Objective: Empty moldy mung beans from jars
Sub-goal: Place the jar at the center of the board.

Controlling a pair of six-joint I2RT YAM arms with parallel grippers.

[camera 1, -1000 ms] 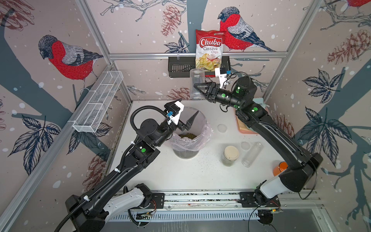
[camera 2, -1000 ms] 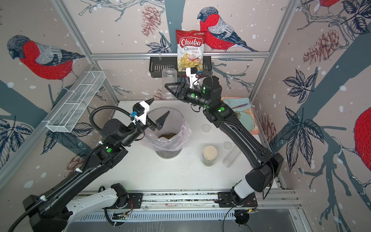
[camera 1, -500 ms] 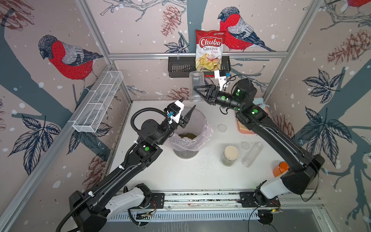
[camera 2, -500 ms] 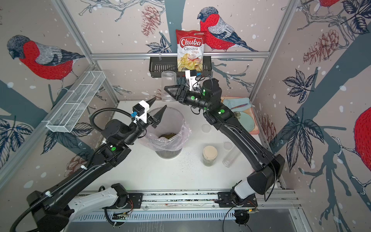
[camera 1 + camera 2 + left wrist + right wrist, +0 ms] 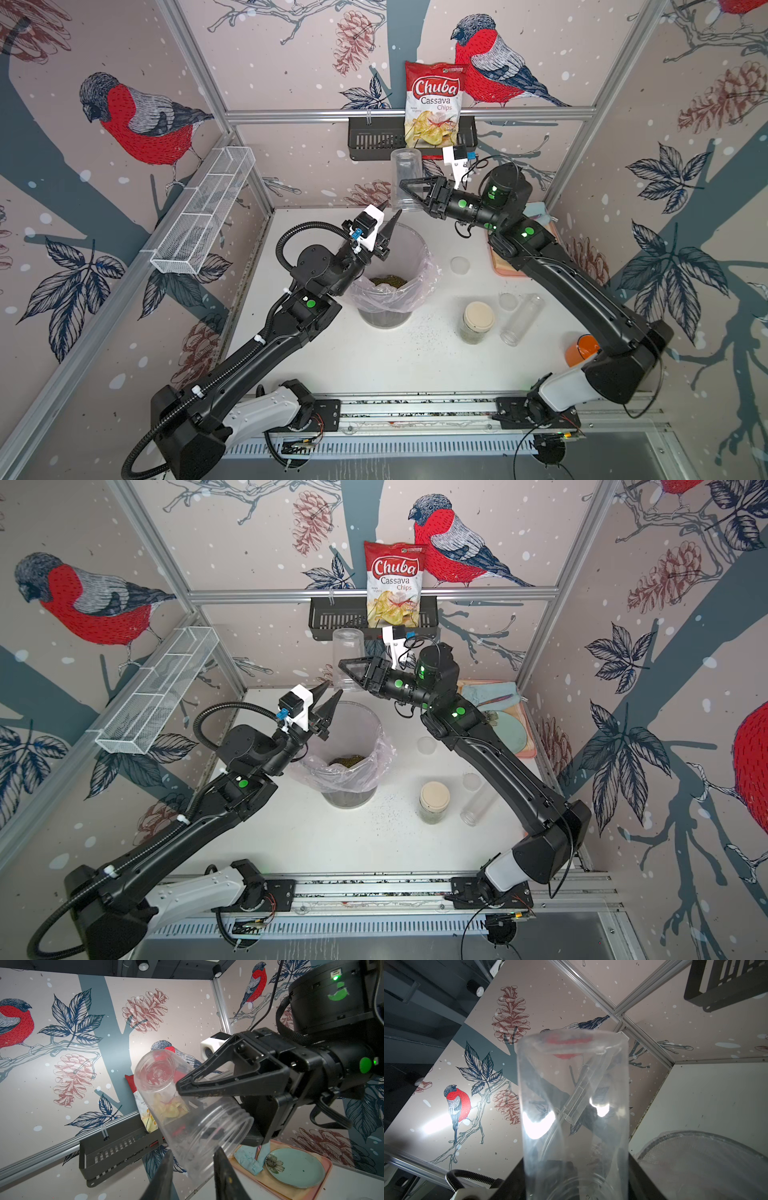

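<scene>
- Mung beans, a heap of tiny olive-green grains (image 5: 388,281), lie inside the clear round bin with a pink plastic liner (image 5: 417,266). The bin stands in the middle of the counter (image 5: 374,365), where both arms can reach it.
- Right gripper (image 5: 411,194) pinches a clear plastic cylinder jar (image 5: 406,176) near its threaded mouth. The jar is mouth down and raised by the bin's far rim, so anything loose drops in; it looks empty.
- Left gripper (image 5: 392,209) hovers just beside that mouth, jaws narrowly parted around nothing, probably to tap or steady it.
- Round-shouldered clear jar with a cream lid (image 5: 478,322) stands capped with a dark greenish fill, so it is likely next.
- Tall narrow clear tube (image 5: 521,318) lies empty beside it.
</scene>
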